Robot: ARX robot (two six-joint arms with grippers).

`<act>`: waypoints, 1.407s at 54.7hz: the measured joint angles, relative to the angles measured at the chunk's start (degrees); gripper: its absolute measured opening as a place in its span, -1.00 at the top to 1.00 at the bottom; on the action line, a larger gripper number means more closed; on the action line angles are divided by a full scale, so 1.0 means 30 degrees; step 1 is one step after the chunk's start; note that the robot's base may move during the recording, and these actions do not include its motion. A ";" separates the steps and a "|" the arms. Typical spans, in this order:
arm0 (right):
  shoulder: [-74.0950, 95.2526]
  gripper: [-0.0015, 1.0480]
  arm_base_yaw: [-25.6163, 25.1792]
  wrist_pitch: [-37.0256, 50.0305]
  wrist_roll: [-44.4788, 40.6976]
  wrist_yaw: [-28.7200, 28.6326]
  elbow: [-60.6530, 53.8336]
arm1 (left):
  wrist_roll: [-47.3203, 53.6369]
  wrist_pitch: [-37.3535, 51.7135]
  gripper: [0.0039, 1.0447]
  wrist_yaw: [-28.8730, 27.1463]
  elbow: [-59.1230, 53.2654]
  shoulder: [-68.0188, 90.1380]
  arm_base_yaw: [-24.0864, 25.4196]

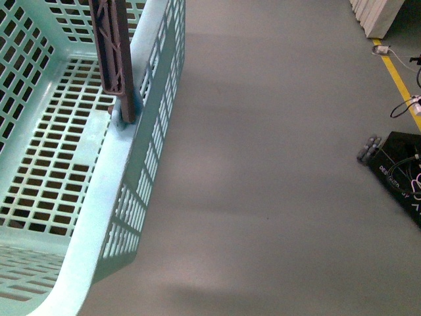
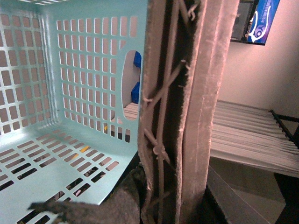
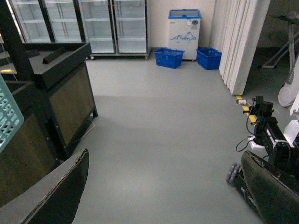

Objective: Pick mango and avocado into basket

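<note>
The light teal basket (image 1: 125, 171) fills the left of the front view, hanging above the grey floor; the slotted floor that shows holds nothing. My left gripper's brown ribbed finger (image 1: 115, 52) stands upright at the rim. In the left wrist view, my left gripper (image 2: 173, 205) is shut on the basket's rim, with the basket's slotted wall (image 2: 84, 70) beside it. My right gripper (image 3: 164, 158) is open over bare floor, its fingers (image 3: 56, 196) wide apart, and a teal corner of the basket (image 3: 7, 116) shows at the edge. The mango and the avocado are out of view.
A black counter (image 3: 60, 93) stands close beside the basket. Glass-door fridges (image 3: 98, 23), a white chest freezer (image 3: 184, 25) and blue crates (image 3: 169, 57) line the far wall, by a white curtain (image 3: 243, 42). A black wheeled base (image 1: 398, 171), cables and a yellow floor line (image 1: 398, 79) lie to the right.
</note>
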 joint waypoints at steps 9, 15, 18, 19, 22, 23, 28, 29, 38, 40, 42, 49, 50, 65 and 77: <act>0.0000 -0.83 0.0000 -0.0007 0.0000 0.0015 0.0000 | -0.0007 0.0000 0.63 0.0000 0.0000 0.0000 0.0000; 0.0000 -0.83 0.0000 -0.0007 -0.0007 0.0000 0.0000 | 0.0000 0.0000 0.63 0.0000 0.0000 0.0000 0.0000; 0.0000 -0.83 0.0000 0.0000 -0.0007 0.0000 0.0000 | -0.0007 0.0000 0.63 0.0007 0.0000 0.0000 0.0000; 0.0000 -0.83 0.0000 -0.0007 0.0000 0.0007 0.0000 | -0.0022 0.0000 0.63 0.0000 -0.0007 0.0000 0.0000; 0.0000 -0.83 0.0007 -0.0007 0.0000 0.0080 0.0000 | -0.0044 0.0000 0.63 0.0036 0.0000 0.0000 -0.0073; 0.0000 -0.83 0.0007 -0.0007 0.0000 0.0073 0.0000 | -0.0036 0.0000 0.63 0.0095 0.0000 0.0000 -0.0095; 0.0000 -0.83 0.0000 -0.0007 0.0000 0.0066 0.0000 | -0.0299 0.0000 0.64 0.0401 -0.0007 0.0000 -0.0160; 0.0000 -0.83 0.0000 -0.0007 0.0000 0.0066 0.0000 | -0.0306 0.0000 0.64 0.0379 -0.0007 0.0000 -0.0160; 0.0000 -0.83 0.0000 0.0000 0.0000 0.0066 0.0000 | -0.0138 0.0000 0.64 -0.0022 -0.0007 0.0000 -0.0124; 0.0000 -0.83 0.0000 -0.0007 0.0000 0.0051 0.0000 | -0.0131 0.0000 0.64 -0.0029 -0.0007 -0.0015 -0.0117; 0.0015 -0.83 0.0007 -0.0007 -0.0007 0.0095 0.0000 | -0.0131 0.0000 0.64 -0.0044 -0.0007 -0.0015 -0.0102; 0.0007 -0.83 0.0000 -0.0007 -0.0007 0.0044 0.0000 | -0.0138 0.0000 0.64 0.0066 -0.0007 0.0007 -0.0102; 0.0029 -0.83 0.0000 -0.0015 -0.0007 0.0036 0.0000 | -0.0138 0.0000 0.64 0.0058 -0.0007 0.0007 -0.0102; 0.0000 -0.83 0.0000 0.0007 0.0000 0.0044 0.0000 | -0.0124 0.0000 0.64 0.0029 -0.0029 0.0000 -0.0102; 0.0007 -0.83 0.0000 0.0000 0.0000 0.0022 0.0000 | -0.0131 0.0000 0.64 0.0044 -0.0029 0.0007 -0.0102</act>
